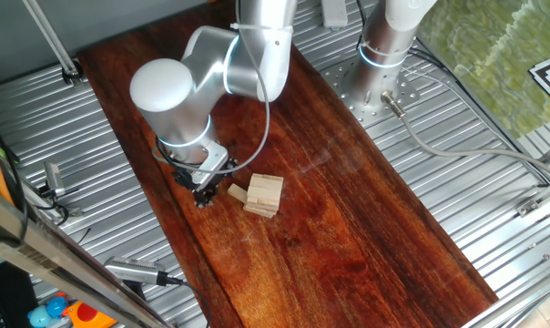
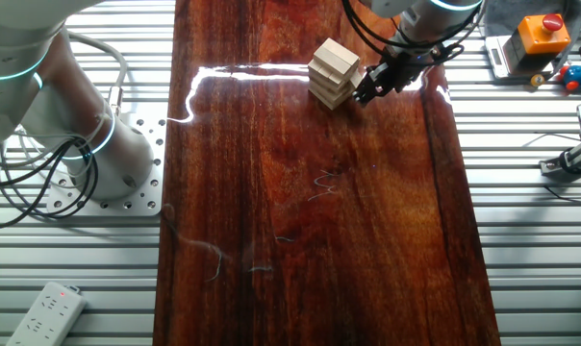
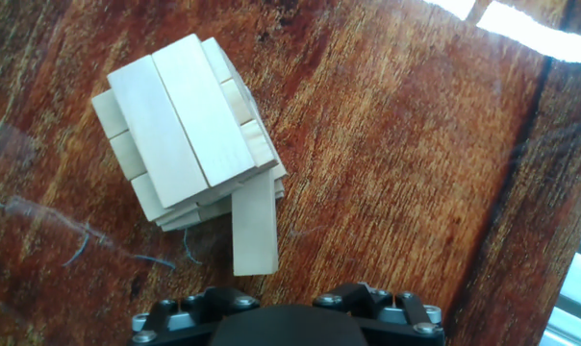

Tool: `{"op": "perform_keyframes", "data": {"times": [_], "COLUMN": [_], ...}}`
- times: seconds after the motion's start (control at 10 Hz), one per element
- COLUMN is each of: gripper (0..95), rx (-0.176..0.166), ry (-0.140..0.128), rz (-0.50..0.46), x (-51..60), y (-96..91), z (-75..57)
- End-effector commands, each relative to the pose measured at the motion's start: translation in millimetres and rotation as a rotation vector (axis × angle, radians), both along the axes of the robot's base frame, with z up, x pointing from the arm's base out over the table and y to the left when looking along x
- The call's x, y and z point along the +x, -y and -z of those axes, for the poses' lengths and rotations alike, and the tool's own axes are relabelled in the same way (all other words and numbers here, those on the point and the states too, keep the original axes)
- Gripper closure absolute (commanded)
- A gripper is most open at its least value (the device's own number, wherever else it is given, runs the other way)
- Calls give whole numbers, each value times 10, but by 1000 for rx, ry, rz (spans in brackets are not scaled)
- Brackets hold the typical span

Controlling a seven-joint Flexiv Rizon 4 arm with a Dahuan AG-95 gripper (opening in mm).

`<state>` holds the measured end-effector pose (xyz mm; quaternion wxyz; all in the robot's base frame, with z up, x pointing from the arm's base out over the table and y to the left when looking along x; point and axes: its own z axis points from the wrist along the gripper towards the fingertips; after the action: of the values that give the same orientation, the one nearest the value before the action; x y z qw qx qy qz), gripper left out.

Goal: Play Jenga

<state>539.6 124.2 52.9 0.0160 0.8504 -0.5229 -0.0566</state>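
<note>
Jenga point(image 1: 263, 195) stack sits on the wooden desk point(image 1: 366, 219), squat, crosswise layers, slightly twisted. One block point(image 3: 254, 226) sticks out of a low layer toward the end effector point(image 2: 369, 85), which hangs just beside it and apart from it. Fingers barely show in the hand view; cannot tell whether they're spread or closed. Blocks look light, stiff, smooth; stack topples easily. Best hold: long side faces of the protruding block, pull straight out, slow.

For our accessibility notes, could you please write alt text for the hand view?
A small Jenga stack of pale wooden blocks stands on a dark red wooden table, with one block sticking out of a low layer toward the camera. The gripper's black base fills the bottom edge.
</note>
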Motion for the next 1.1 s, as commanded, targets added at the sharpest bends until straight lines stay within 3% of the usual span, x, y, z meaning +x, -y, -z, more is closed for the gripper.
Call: {"op": "perform_keyframes", "data": {"times": [0.1,1.1], "gripper": [190,190], "rx": [0,-2], "ry": [-1,9], "rz": [6,36], "x": [-2,0], "y": [1,0], "z": [5,11]}}
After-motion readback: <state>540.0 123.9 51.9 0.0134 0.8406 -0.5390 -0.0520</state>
